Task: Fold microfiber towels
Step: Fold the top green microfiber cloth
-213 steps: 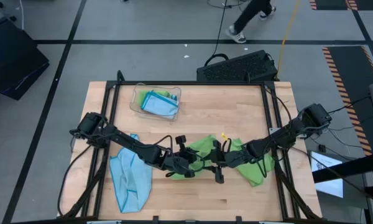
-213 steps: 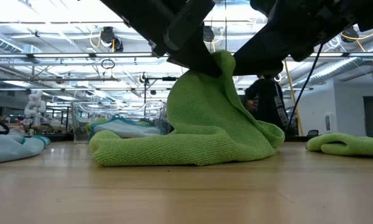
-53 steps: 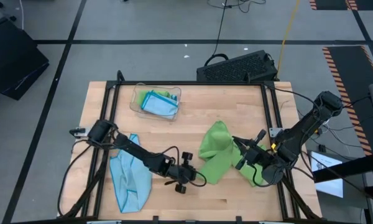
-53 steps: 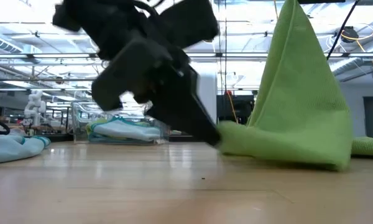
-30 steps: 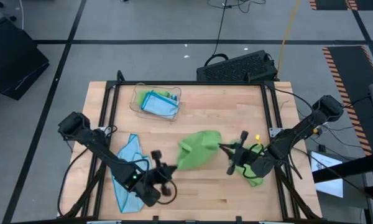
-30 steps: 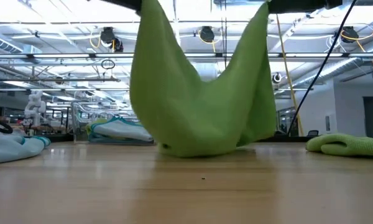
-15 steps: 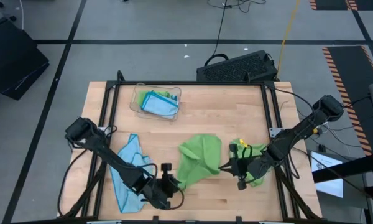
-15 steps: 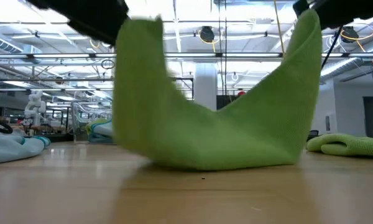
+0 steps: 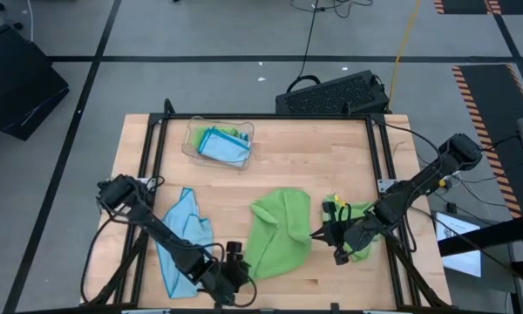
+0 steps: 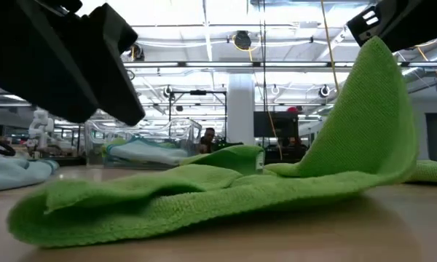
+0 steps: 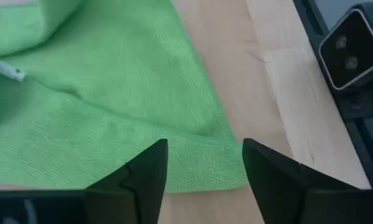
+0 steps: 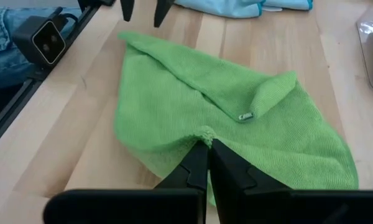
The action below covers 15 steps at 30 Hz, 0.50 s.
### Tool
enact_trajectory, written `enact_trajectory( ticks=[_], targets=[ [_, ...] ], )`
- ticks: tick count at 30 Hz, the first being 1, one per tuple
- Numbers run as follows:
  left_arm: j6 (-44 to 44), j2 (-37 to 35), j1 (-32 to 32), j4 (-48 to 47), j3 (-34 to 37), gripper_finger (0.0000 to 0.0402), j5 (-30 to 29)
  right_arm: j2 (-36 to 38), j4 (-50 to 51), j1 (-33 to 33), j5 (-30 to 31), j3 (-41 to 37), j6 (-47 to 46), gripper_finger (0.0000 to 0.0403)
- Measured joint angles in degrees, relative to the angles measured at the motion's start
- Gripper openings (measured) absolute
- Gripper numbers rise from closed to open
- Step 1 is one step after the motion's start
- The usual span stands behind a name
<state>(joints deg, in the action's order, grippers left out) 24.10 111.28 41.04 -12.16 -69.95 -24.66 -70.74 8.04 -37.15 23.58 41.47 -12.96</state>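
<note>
The left pincer (image 9: 235,266) has just opened and let go of the green towel (image 9: 277,231), which now lies partly folded over on the bench (image 9: 331,148) near its front edge. The right pincer (image 9: 324,234) still pinches the far corner up. Spreading looks nearly done; the folding is not started.

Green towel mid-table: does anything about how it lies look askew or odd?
Yes. The green towel isn't flat: one corner is flipped over near its white tag, and the right pincer, shut, holds one edge up off the table. The left pincer is open beside it.
</note>
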Motion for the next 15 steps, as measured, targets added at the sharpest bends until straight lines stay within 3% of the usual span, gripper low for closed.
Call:
enact_trajectory(
  ticks=[15],
  targets=[
    [-1.93,0.11,0.42,5.07,-0.02,0.0211,8.45,0.0,-0.02,0.0,0.29,0.0,1.71,0.0004]
  ],
)
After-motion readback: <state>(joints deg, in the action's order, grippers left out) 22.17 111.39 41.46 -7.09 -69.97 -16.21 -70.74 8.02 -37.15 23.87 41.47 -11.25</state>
